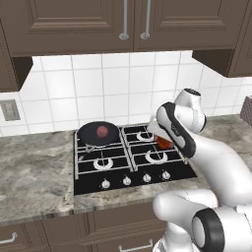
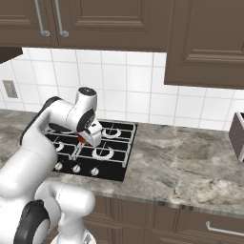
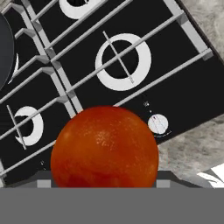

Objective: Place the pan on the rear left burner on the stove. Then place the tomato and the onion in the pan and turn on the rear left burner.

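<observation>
the claw [image 1: 165, 141] gripped the tomato [image 3: 104, 147] above the stove's [image 1: 142, 172] right side; the pan [image 1: 98, 132] lay far left, holding the onion [image 1: 102, 131].

White, glossy, rounded shells throughout the arm [image 1: 216, 162], built from fat cylindrical links with domed ends. Dark charcoal bands at the joints: one broad curved stripe across the upper link at 3 o'clock in the left base view, one black ring around a round white cap at 5 o'clock. Small dark disc capping the topmost joint. From the right base view, a bulky white shoulder at 8 o'clock with a black collar at its lower edge, a dark seam arching over the elbow, and a slim white wrist housing [image 2: 86, 114] with a dark oval inset on its side. No cables, screws or markings discernible.
</observation>
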Robot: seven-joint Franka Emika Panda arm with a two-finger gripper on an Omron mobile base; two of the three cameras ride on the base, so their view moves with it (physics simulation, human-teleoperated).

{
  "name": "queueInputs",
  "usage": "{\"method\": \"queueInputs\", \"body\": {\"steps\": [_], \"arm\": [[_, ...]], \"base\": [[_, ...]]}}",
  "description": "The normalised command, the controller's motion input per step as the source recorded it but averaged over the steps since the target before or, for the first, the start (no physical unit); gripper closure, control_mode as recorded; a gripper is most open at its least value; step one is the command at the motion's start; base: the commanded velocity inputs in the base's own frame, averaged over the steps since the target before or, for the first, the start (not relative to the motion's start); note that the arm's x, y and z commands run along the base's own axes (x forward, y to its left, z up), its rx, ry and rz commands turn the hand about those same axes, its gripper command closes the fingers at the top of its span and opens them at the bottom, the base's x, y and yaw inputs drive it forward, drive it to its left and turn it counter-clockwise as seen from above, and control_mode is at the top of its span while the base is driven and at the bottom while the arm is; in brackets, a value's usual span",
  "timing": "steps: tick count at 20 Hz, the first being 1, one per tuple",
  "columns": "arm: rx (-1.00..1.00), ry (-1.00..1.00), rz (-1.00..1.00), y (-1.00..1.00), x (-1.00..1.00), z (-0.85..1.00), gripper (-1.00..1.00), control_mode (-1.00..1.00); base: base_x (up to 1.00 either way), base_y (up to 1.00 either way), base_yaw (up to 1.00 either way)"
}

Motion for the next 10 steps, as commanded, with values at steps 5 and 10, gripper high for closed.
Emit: {"method": "queueInputs", "body": {"steps": [5, 10], "arm": [[0.00, -0.03, 0.00, 0.51, 0.31, 0.13, 1.00, -1.00], [0.00, -0.02, 0.00, 0.48, 0.31, 0.03, 1.00, -1.00]], "base": [[0.00, 0.00, 0.00], [0.00, 0.00, 0.00]]}}
